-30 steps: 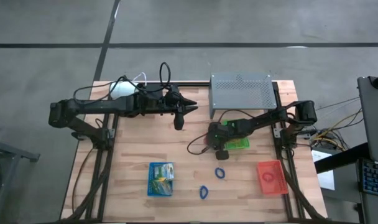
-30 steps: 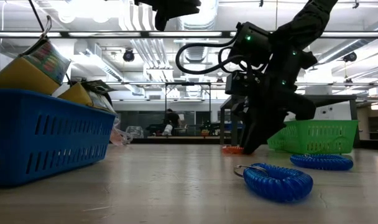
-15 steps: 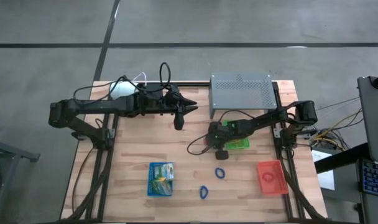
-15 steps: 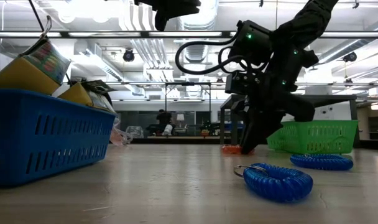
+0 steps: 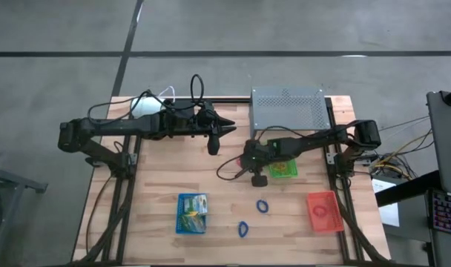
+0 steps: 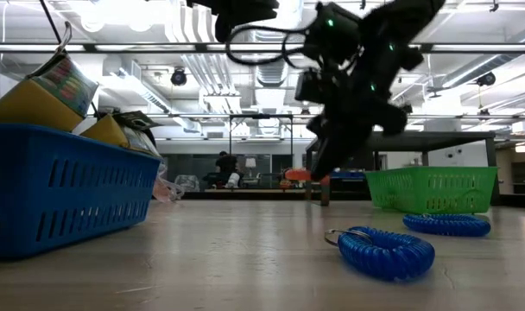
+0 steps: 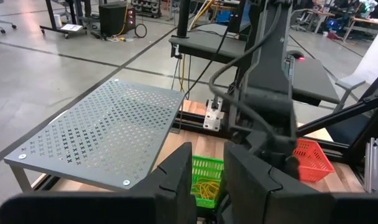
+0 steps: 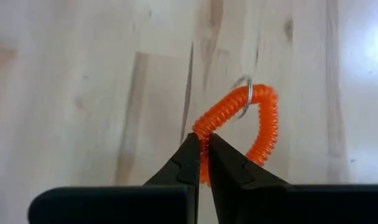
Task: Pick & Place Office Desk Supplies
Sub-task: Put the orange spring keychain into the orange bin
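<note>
Beside the green tray [image 5: 283, 170], on its left: right gripper [image 8: 200, 147], fingers pinched on an orange coil loop [image 8: 248, 127], lifted off the table [image 5: 159, 178]. Left gripper [image 5: 229, 126], farther left of the tray, up behind it: jaws slightly parted, nothing held.

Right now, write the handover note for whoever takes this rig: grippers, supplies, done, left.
Right gripper: shut on the orange coil loop, lifted off the table near the green tray.
Left gripper: waits above the table's far side, holding nothing visible.
Done: the blue tray holds packets, the red tray a red loop, the green tray yellow bands.
Left: two blue loops lie loose.
</note>
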